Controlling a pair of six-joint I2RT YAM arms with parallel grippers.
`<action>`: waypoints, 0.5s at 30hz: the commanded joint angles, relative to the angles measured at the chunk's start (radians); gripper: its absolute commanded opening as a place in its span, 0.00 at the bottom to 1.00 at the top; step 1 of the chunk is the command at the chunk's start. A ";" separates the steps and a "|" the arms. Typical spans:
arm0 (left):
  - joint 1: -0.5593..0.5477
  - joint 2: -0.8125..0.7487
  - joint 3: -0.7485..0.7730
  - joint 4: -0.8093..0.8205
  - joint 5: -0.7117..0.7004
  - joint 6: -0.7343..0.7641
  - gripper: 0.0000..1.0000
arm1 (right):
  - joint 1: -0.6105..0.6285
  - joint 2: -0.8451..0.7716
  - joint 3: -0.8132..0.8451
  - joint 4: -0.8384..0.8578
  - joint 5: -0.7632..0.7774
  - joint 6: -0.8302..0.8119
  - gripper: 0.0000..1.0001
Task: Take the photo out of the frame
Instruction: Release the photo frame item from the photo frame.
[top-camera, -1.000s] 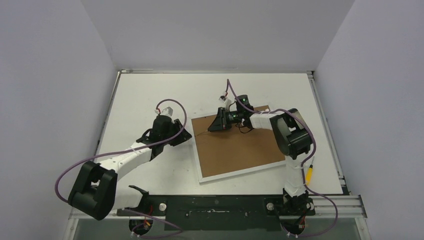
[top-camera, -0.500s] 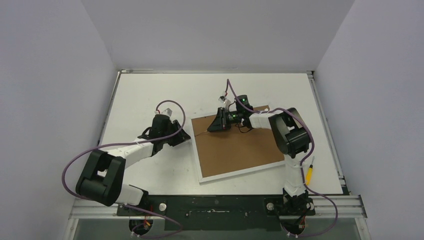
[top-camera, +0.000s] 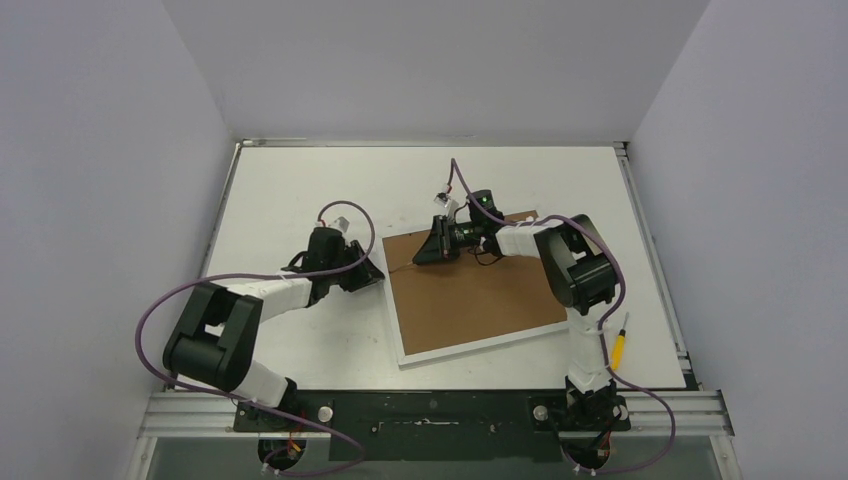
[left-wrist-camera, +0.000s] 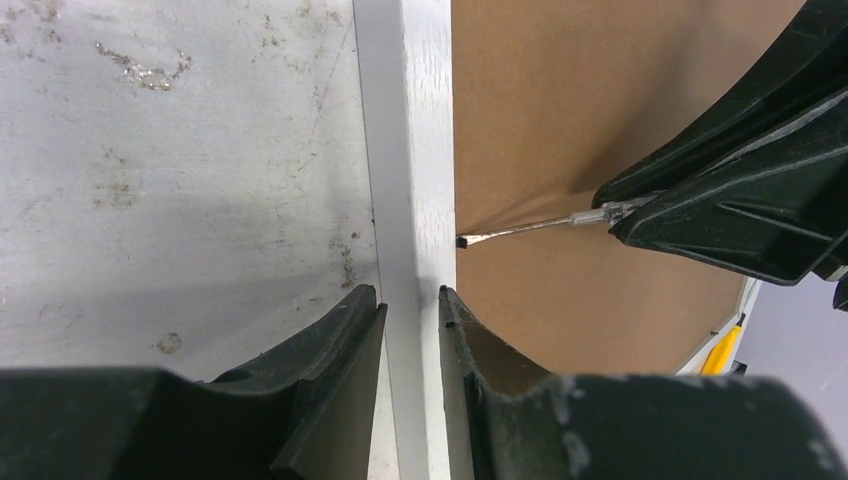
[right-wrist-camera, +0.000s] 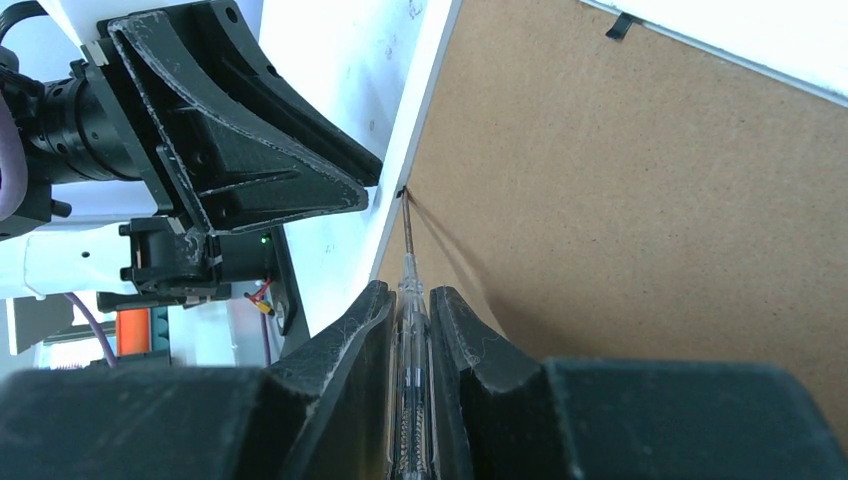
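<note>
Right tool (right-wrist-camera: 408, 298) pinching screwdriver (right-wrist-camera: 410, 275) — tip at frame (left-wrist-camera: 415, 150) inner edge; left tool (left-wrist-camera: 412, 300) astride rim — grip unclear.

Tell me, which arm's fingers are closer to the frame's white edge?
Left. The left fingers straddle the frame's white edge; the right fingers hang over the brown backing, holding a screwdriver whose tip reaches that edge.
</note>
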 joint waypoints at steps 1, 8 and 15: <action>0.013 0.022 0.048 0.072 0.032 0.012 0.25 | 0.019 0.027 0.026 0.025 0.009 -0.021 0.05; 0.037 0.045 0.054 0.084 0.045 0.021 0.23 | 0.017 0.025 0.036 0.003 0.011 -0.034 0.05; 0.055 0.069 0.047 0.144 0.088 0.013 0.22 | 0.011 0.026 0.040 -0.003 0.015 -0.033 0.05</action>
